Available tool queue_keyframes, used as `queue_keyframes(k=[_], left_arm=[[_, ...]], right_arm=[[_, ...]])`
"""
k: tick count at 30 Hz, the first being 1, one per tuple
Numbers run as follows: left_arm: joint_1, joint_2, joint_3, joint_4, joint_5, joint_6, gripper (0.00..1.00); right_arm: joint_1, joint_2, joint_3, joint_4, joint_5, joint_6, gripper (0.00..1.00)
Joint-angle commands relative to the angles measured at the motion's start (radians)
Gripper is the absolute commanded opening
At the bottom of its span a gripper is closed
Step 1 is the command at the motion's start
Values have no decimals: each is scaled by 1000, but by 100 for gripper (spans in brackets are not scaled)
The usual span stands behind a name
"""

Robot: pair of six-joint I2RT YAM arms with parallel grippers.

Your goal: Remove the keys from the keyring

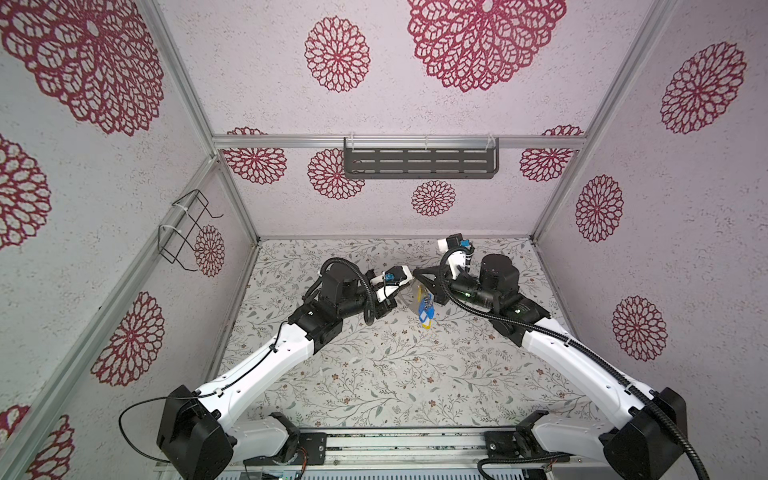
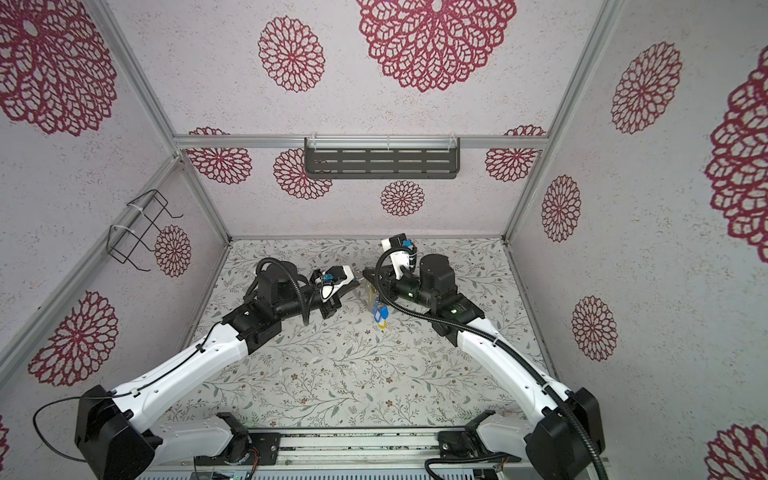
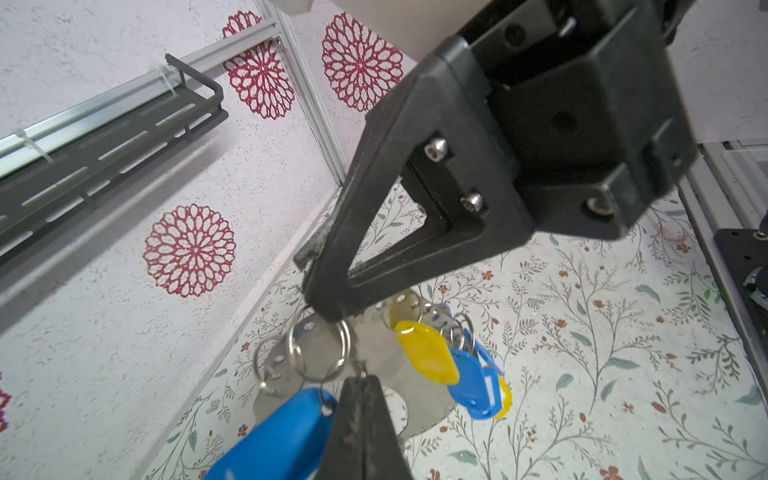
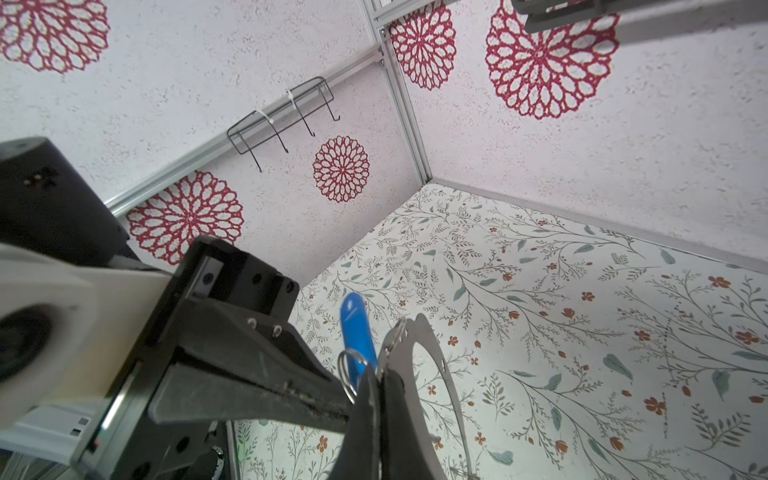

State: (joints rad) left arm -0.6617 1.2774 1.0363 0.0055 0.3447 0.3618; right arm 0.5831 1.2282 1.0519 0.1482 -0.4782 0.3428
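Both grippers meet above the middle of the floral table. My right gripper (image 4: 378, 382) is shut on the rim of the keyring (image 4: 432, 353), a flat grey hoop with small holes, which hangs off the table. My left gripper (image 3: 361, 380) is shut on the small silver loop (image 3: 359, 368) of a blue key (image 3: 282, 436), close beside the right gripper's tip (image 3: 328, 307). More keys hang from the keyring (image 3: 428, 409): a yellow tag (image 3: 428, 357) and a blue tag (image 3: 473, 386). In both top views the keys (image 1: 427, 309) (image 2: 380, 311) dangle under the two grippers.
A dark slotted shelf (image 1: 419, 162) is fixed to the back wall. A black wire hook rack (image 1: 187, 228) hangs on the left wall. The metal rail (image 1: 403, 440) carrying both arm bases runs along the table's front edge.
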Motion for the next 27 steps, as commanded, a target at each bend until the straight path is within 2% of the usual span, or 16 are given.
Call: queue_keyframes(k=[1, 6, 13, 15, 19, 24, 27], left_arm=[[-44, 20, -16, 85, 2, -61, 0], [-62, 23, -20, 154, -10, -100, 0], [-64, -9, -36, 156, -55, -113, 0], [-65, -43, -48, 153, -95, -136, 16], [-63, -133, -71, 142, -193, -216, 38], [-49, -231, -87, 112, -307, -319, 54], [-19, -232, -46, 60, -329, -407, 56]], right_arm=[[17, -38, 27, 130, 30, 44, 0], [41, -27, 13, 159, 51, 55, 0], [43, -54, -4, 144, 85, 34, 0], [42, -60, -9, 136, 99, 29, 0], [31, -65, -21, 133, 109, 26, 0], [8, -62, -22, 137, 92, 30, 0], [-1, -53, -13, 141, 64, 40, 0]])
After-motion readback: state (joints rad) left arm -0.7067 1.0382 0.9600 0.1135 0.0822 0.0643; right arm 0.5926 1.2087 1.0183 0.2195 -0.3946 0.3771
